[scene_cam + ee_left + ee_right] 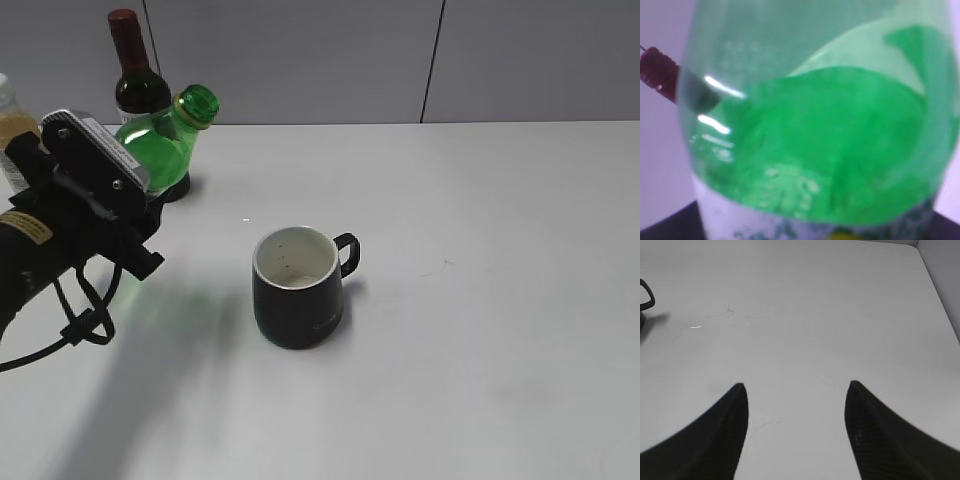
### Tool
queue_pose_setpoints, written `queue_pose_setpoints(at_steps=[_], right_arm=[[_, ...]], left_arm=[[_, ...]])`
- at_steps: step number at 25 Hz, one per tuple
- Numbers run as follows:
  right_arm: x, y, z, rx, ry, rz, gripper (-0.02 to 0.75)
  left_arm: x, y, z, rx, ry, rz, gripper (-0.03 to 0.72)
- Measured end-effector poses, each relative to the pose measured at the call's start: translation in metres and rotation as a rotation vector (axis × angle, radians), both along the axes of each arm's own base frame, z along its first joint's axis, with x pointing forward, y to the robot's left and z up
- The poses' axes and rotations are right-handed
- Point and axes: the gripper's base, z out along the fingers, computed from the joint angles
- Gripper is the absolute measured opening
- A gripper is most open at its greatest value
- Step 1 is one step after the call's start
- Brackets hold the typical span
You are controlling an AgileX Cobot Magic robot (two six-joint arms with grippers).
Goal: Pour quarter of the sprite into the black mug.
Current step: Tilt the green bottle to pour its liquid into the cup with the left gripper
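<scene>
Left pincer (140, 205) clamped round the sprite (165, 140), jaws set wide on the bottle's body, fingers hidden behind the wrist housing in the exterior view. Sprite lifted and tilted, neck pointing up and to the right, green neck ring at the top, no cap seen on the mouth. Held at the far left of the desk (480, 300), left of the mug (298, 288) and farther back, mouth well short of the mug's rim. In the left wrist view, sprite (815, 130) filling nearly the whole picture, pressed close to the camera, slanted liquid line across the green body, label band along the lower edge; pincer fingers partly visible in the lower corners there.

Mug upright near the middle of the desk, white inside, handle to the right, nothing touching it. Cannot tell whether any liquid lies in it.

Right pincer (796, 405) open, both dark fingers spread apart over bare desk, holding nothing. Mug's handle (646, 295) just showing at the left edge of that view, well apart from the fingers.

Wine bottle (137, 85) with red top standing behind the sprite, by the wall.
</scene>
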Motion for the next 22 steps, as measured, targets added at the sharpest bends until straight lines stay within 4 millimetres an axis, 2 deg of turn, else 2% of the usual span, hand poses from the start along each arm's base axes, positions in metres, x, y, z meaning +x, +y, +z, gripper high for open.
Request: queue_pose_setpoints(at_steps=[6, 13, 22], right_arm=[[0.0, 0.0, 0.0, 0.0, 0.0, 0.0, 0.467], [0.0, 0.0, 0.0, 0.0, 0.0, 0.0, 0.459], [0.0, 0.0, 0.0, 0.0, 0.0, 0.0, 0.459]], left_arm=[[0.008, -0.007, 0.002, 0.108, -0.031, -0.013, 0.474], [0.012, -0.024, -0.005, 0.268, -0.044, -0.064, 0.473], [0.012, -0.023, -0.007, 0.388, -0.05, -0.062, 0.472]])
